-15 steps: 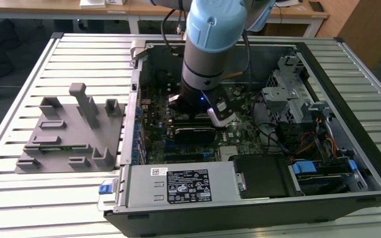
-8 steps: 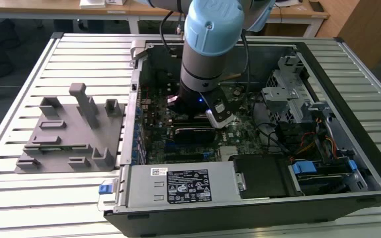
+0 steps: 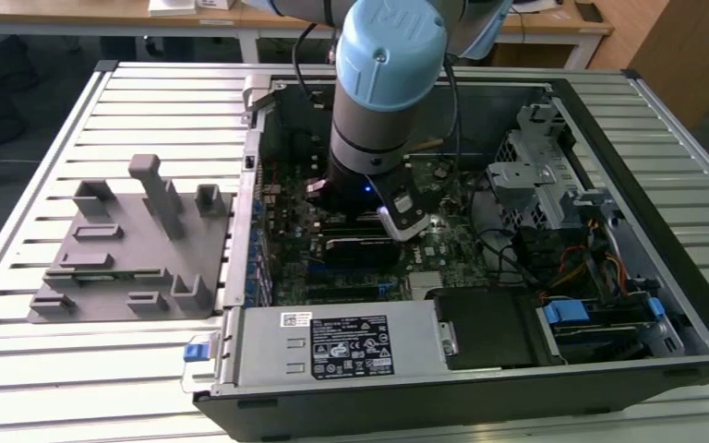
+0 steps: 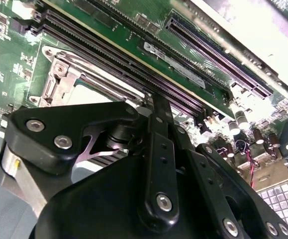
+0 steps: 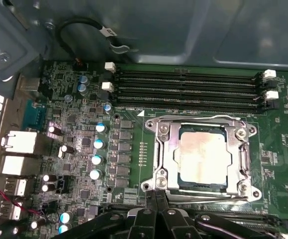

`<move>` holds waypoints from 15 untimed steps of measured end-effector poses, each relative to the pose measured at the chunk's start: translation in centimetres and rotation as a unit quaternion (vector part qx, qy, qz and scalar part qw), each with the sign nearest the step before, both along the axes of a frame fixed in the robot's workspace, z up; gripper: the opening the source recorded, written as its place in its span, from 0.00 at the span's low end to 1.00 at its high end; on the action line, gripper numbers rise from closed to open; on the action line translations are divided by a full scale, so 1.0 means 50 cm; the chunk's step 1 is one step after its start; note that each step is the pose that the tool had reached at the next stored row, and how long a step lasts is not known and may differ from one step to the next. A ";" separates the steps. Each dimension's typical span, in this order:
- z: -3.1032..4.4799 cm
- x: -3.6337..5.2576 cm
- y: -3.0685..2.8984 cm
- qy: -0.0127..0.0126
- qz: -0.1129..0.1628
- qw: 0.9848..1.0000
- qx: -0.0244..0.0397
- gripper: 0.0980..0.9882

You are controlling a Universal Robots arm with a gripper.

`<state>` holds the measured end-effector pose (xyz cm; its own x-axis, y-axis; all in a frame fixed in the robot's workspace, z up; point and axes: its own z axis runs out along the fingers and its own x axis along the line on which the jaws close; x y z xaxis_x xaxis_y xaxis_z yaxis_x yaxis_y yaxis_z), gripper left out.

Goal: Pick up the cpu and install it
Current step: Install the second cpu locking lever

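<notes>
The cpu (image 5: 202, 157), a silvery square chip with a stained top, lies flat in the metal socket frame (image 5: 166, 149) on the green motherboard. My gripper (image 5: 156, 194) is shut with nothing between its fingers. Its tips are at the edge of the socket frame, beside the cpu and apart from it. In the second wrist view the gripper (image 4: 158, 104) reaches down next to the socket frame (image 4: 59, 79) and the memory slots. In the exterior view the gripper (image 3: 404, 226) is low inside the open computer case, over the motherboard.
Memory slots (image 5: 183, 89) run along one side of the socket, and capacitors (image 5: 98, 144) stand on another side. The case walls (image 3: 453, 397), the drive cage (image 3: 539, 175) and cables (image 3: 576, 268) crowd the exterior view's right. A grey fixture (image 3: 121, 249) lies on the slatted table at its left.
</notes>
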<state>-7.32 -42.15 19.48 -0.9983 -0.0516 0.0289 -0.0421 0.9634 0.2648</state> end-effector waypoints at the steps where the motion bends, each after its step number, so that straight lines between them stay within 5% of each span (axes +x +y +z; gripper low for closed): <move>1: -0.001 -0.001 0.000 0.000 0.000 1.000 0.001 0.01; 8: -0.009 -0.003 0.000 0.000 0.000 1.000 0.017 0.01; 15: -0.012 -0.009 0.001 0.000 0.000 1.000 0.023 0.01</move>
